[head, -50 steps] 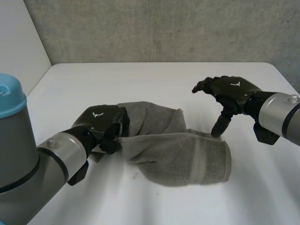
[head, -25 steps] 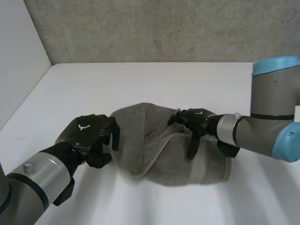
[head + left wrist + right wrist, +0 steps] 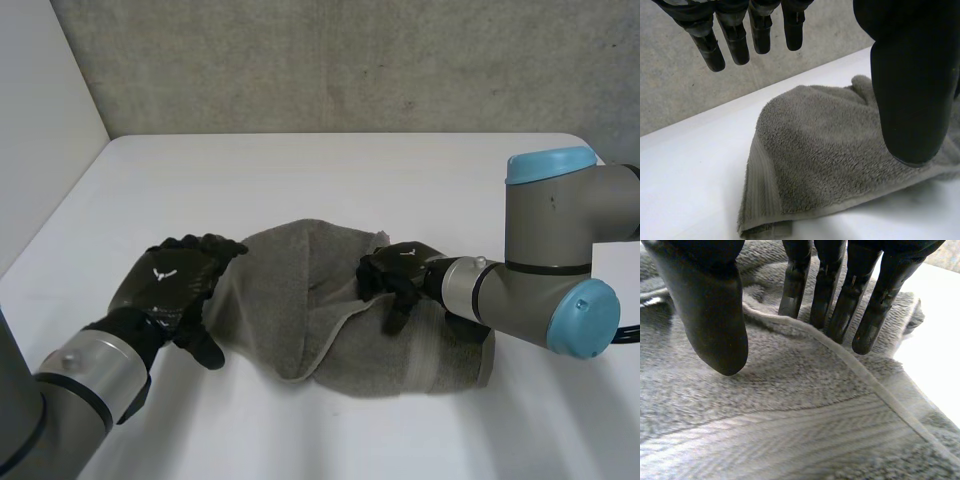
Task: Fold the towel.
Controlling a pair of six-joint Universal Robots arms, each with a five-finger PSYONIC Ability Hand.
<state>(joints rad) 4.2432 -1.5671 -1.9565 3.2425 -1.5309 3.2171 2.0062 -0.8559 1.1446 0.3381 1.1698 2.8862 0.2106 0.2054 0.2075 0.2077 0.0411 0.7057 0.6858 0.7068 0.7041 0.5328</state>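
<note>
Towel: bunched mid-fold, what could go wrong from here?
1. The towel lies rumpled with uneven overlapping layers; folding now would likely set a crooked fold.
2. The right hand has straight fingers at a raised hem, thumb apart: the hem may slip instead of lifting.
3. The left hand is open at the towel's other end, holding nothing; a pull could drag the cloth across the table.

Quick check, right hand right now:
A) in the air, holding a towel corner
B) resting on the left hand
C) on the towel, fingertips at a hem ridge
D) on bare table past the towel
C: the head view puts the right hand on the middle of the towel, and its wrist view shows straight fingertips down at a raised hem, thumb apart.
</note>
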